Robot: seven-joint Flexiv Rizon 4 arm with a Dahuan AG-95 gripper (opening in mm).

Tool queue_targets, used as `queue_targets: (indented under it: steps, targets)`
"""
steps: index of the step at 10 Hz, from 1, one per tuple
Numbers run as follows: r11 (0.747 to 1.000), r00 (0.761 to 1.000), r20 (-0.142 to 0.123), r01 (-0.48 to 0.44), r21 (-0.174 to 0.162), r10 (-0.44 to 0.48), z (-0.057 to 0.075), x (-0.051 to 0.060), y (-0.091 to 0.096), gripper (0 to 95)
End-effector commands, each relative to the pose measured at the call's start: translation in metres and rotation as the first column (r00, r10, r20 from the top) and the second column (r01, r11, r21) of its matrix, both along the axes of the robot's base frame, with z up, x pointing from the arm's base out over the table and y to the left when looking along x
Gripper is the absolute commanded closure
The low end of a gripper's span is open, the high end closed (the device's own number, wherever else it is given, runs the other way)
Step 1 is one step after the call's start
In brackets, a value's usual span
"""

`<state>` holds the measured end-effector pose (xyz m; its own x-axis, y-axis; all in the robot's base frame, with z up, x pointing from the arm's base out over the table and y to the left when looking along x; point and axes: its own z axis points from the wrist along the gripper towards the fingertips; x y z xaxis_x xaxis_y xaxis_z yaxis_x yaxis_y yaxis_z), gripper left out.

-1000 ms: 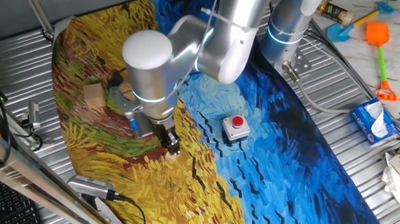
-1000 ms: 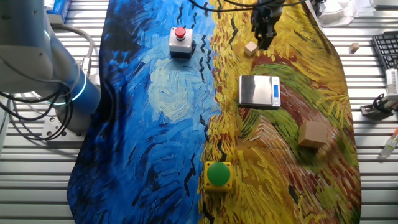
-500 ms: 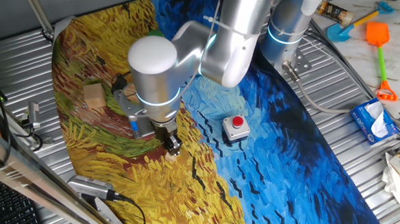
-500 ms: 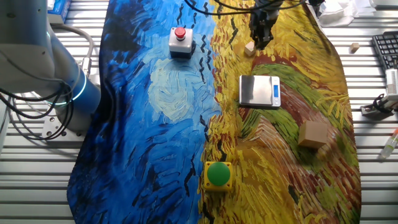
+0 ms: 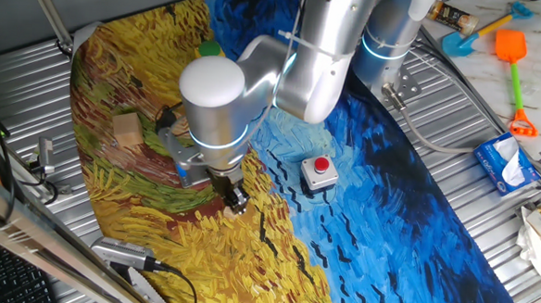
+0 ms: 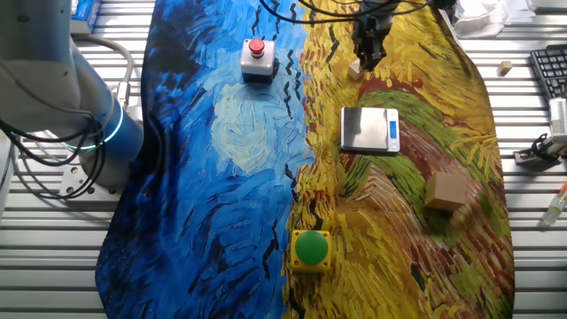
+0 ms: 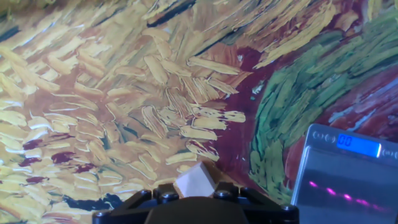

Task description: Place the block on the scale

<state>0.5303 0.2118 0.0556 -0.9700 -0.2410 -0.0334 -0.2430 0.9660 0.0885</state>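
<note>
At the top of the other fixed view, the gripper (image 6: 368, 60) sits over the block (image 6: 355, 67); whether it grips is unclear. The scale (image 6: 370, 129) lies below.

From my station I see an arm (image 5: 298, 60) built of fat, rounded silver-grey segments with a matte metallic sheen. The nearest joint ends in a smooth, pale domed cap (image 5: 217, 79). Thin glowing cyan rings (image 5: 384, 51) mark the seams between segments, and another shows on the base column (image 6: 111, 124) in the other fixed view. The scale's small blue display shows beside the wrist. The claw (image 5: 236, 198) is black and narrow. On the hand view its housing (image 7: 196, 208) is a black angular block with a row of small round screw heads along its top edge.
</note>
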Motion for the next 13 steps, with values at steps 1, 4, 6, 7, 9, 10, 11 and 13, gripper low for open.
queue_targets:
  steps: [1, 4, 6, 7, 9, 10, 11, 13]
  targets:
    - [0.996, 0.996, 0.020, -0.086, -0.003, 0.086, -0.0026, -0.0013, 0.0068, 57.0]
    - [0.973, 0.972, 0.051, -0.228, -0.021, 0.229, -0.0065, -0.0036, 0.0123, 57.0]
    - [0.949, 0.946, 0.067, -0.315, -0.029, 0.316, -0.0065, -0.0036, 0.0123, 57.0]
    - [0.946, 0.943, 0.070, -0.323, -0.034, 0.325, -0.0065, -0.0036, 0.0123, 57.0]
    - [0.947, 0.945, 0.071, -0.318, -0.043, 0.321, -0.0064, -0.0034, 0.0121, 57.0]
    - [0.948, 0.946, 0.071, -0.314, -0.045, 0.317, -0.0063, -0.0032, 0.0117, 57.0]
    - [0.948, 0.946, 0.070, -0.314, -0.051, 0.317, -0.0062, -0.0031, 0.0111, 57.0]
    - [0.949, 0.947, 0.068, -0.311, -0.056, 0.314, -0.0062, -0.0031, 0.0110, 57.0]
